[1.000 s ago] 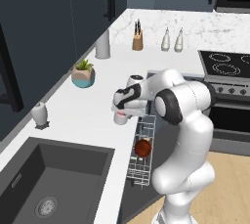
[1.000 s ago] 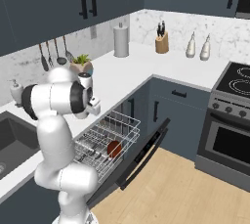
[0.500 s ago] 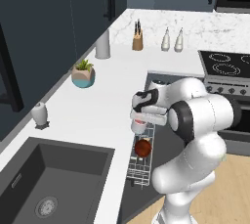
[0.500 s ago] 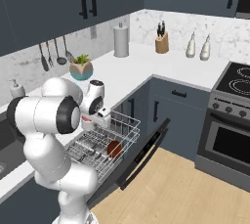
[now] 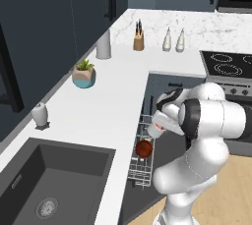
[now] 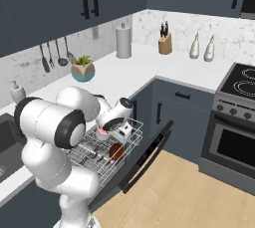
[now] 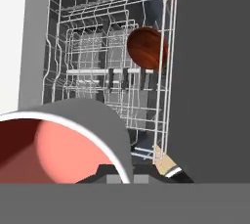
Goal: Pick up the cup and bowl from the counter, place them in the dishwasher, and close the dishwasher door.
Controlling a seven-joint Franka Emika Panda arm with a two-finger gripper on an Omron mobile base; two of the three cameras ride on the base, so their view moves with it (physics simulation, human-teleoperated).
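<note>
My gripper [image 5: 158, 122] is shut on the cup [image 5: 155, 127], a pale grey-white cylinder with a salmon-red inside, tilted just above the pulled-out white wire rack [image 5: 141, 168] of the dishwasher. In the hand view the cup [image 7: 66, 142] looms at the lower left over the rack [image 7: 97, 74]. The reddish-brown bowl [image 5: 144, 148] lies in the rack on its side [image 7: 147, 48]. From the right, the cup [image 6: 103, 132] and the bowl [image 6: 117, 151] sit over the open dishwasher door [image 6: 145, 156]. The white counter [image 5: 106, 103] lies to the left.
On the counter stand a teal-and-beige plant pot [image 5: 83, 76], a grey canister [image 5: 103, 45], a knife block [image 5: 139, 42], two bottles [image 5: 173, 41] and a white vase [image 5: 40, 115]. The sink [image 5: 47, 184] is at the near left, the stove [image 5: 227, 64] at the right.
The arm has swung from the counter's edge out and down over the dishwasher rack, carrying the cup. The bowl has stayed in the rack.
</note>
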